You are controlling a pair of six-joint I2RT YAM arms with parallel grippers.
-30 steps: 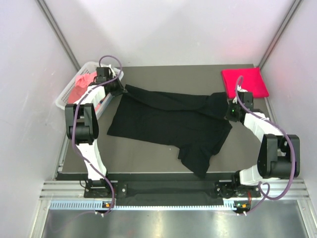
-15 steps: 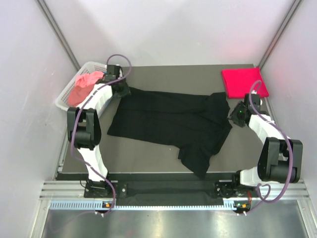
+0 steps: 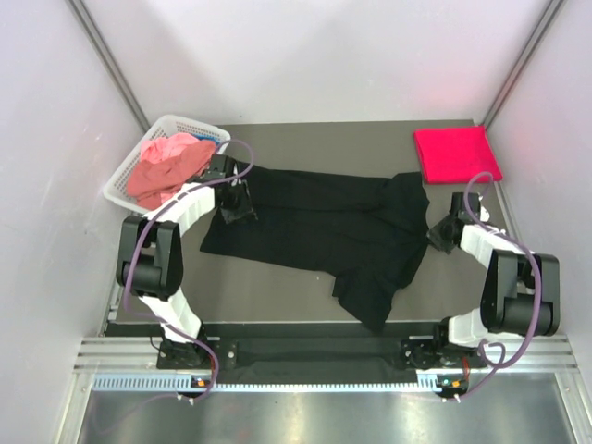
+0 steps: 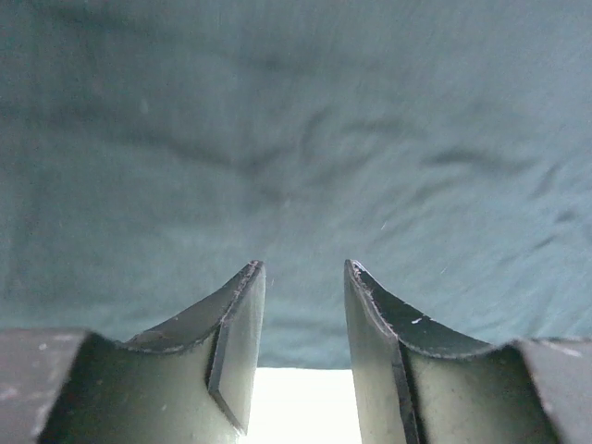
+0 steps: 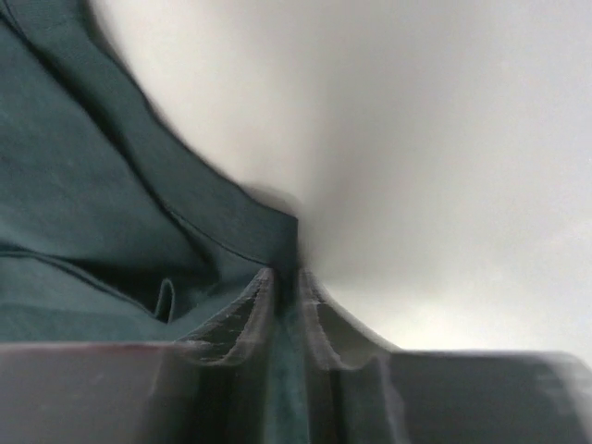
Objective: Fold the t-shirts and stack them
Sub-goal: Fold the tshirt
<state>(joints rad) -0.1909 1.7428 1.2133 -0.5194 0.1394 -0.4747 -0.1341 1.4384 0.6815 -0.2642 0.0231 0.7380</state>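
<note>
The black shirt (image 3: 324, 227) lies spread across the middle of the table (image 3: 277, 296). The left gripper (image 4: 302, 268) hangs over its left edge with fingers apart. The right gripper (image 5: 287, 277) has its fingers pinched on the hem at the shirt's right side.

We read no text, labels, brands or numbers in any view. Both wrist views are too close or blurred to show print.

dark grey worktop (image 3: 277, 291) w/ white walls (image 3: 324, 55) on 3 sides, grey metal posts (image 3: 111, 65) in back corners. aluminium rail (image 3: 314, 365) at near edge, shiny metal sheet (image 3: 314, 416) below. even light.
</note>
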